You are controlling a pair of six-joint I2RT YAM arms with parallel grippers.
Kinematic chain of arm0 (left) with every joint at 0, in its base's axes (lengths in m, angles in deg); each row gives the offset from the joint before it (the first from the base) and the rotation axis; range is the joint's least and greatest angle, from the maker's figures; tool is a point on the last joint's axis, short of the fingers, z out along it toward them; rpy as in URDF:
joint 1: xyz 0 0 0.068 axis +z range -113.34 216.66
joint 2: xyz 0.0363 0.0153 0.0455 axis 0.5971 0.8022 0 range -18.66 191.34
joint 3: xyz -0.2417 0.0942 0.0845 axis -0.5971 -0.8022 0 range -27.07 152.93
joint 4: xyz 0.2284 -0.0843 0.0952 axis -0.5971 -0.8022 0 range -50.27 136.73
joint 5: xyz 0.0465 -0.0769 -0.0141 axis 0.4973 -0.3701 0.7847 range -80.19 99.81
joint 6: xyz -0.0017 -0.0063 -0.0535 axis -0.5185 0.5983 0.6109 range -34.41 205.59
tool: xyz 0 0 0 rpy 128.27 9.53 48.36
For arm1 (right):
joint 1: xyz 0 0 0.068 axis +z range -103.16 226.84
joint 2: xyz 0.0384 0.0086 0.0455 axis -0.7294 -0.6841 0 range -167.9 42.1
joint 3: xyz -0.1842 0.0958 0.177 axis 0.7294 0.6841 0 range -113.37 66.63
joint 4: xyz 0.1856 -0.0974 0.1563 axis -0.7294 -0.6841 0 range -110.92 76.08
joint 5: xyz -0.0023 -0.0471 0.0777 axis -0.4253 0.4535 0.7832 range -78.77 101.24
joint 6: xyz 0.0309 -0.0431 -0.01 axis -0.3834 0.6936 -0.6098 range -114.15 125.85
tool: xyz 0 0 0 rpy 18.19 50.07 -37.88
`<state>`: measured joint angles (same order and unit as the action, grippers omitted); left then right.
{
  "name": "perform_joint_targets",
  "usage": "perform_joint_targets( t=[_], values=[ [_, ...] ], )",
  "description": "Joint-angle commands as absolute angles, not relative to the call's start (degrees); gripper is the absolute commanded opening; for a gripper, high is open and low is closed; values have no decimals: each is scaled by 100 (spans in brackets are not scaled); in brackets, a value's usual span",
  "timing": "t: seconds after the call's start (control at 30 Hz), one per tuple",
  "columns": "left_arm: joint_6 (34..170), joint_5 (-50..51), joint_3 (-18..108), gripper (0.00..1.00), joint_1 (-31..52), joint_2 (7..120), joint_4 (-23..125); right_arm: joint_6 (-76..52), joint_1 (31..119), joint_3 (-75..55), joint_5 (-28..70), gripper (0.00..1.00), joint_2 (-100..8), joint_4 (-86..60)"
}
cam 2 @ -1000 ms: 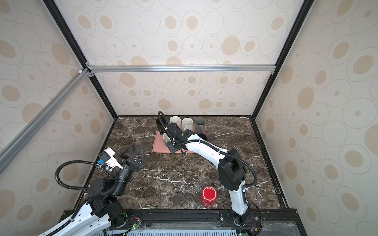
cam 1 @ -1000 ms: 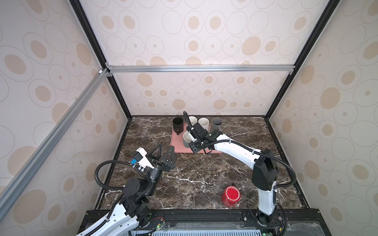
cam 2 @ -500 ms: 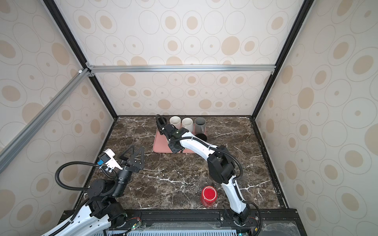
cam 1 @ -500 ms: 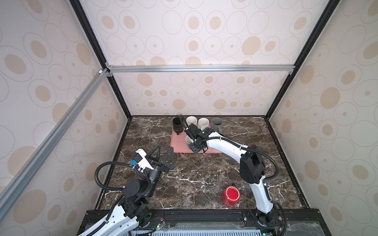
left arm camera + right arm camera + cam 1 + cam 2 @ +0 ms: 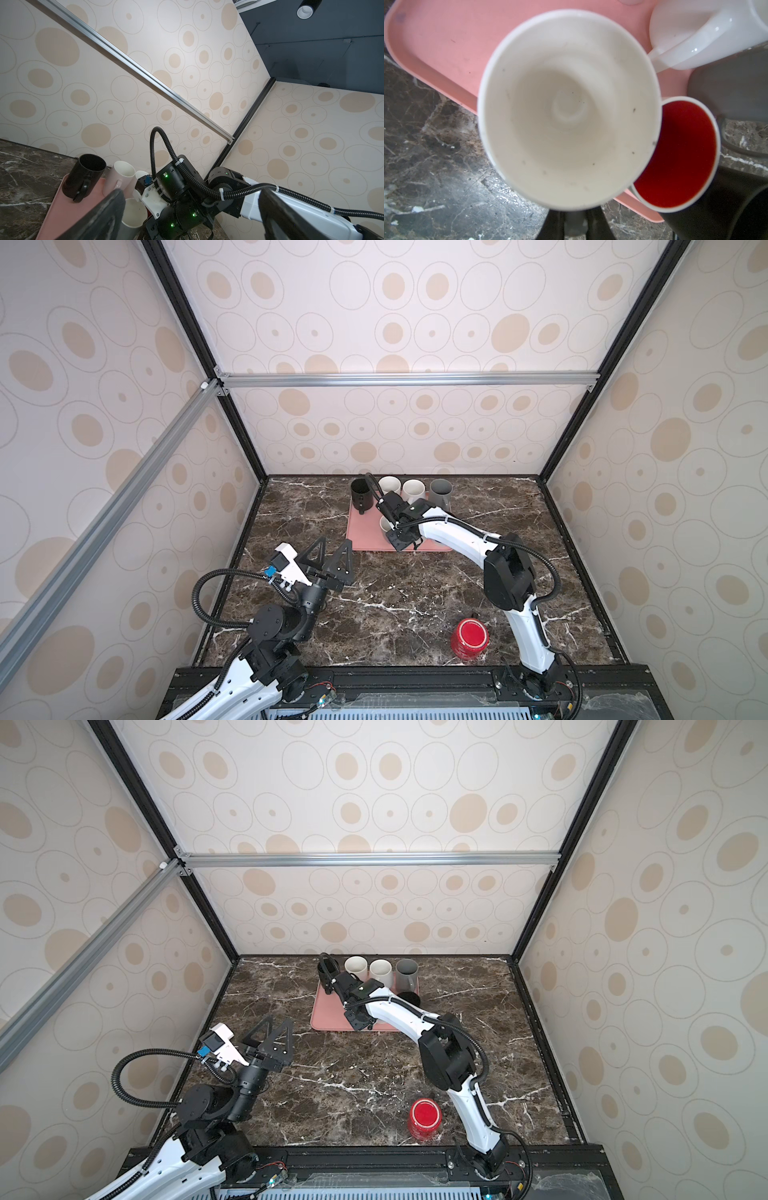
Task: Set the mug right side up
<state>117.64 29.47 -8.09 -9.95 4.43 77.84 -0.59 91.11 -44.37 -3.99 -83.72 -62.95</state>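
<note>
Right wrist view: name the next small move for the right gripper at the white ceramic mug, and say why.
Probably open the right gripper and lift it straight away. The white ceramic mug already faces mouth-up over the flat pink plastic tray, so the turn looks done. Whether its base rests fully on the tray cannot be seen here, so the release should be slow.

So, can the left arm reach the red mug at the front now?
Probably yes: the left gripper is open and empty, and bare marble lies between it and the red mug. The right arm stands close by.
</note>
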Motion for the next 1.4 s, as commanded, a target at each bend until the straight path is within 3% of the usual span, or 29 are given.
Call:
perform_joint_targets(
  t=[0.0,0.2,0.4,0.53,0.93,1.03,1.37],
  values=[
    [11723,2976,-817,99,-957,446,7775,-64,9096,-4672,-465,25,-8428,-6158],
    [11723,2941,-795,100,-957,472,7767,-114,9096,-4594,-346,46,-8340,-6024],
    [11723,2923,-792,99,-957,520,7768,-156,9092,-3914,-171,64,-7604,-5312],
    [11714,2930,-767,99,-957,564,7729,-249,9098,-3401,-10,71,-6956,-4978],
    [11697,2732,-675,99,-955,911,7416,-1050,9337,-189,439,84,-4175,-4589],
    [11713,2695,-751,99,-959,946,7522,-1495,9394,651,238,99,-3377,-4881],
    [11897,2642,-1087,100,-957,1269,8055,-3247,9489,1812,200,99,-1974,-6555]
  ],
)
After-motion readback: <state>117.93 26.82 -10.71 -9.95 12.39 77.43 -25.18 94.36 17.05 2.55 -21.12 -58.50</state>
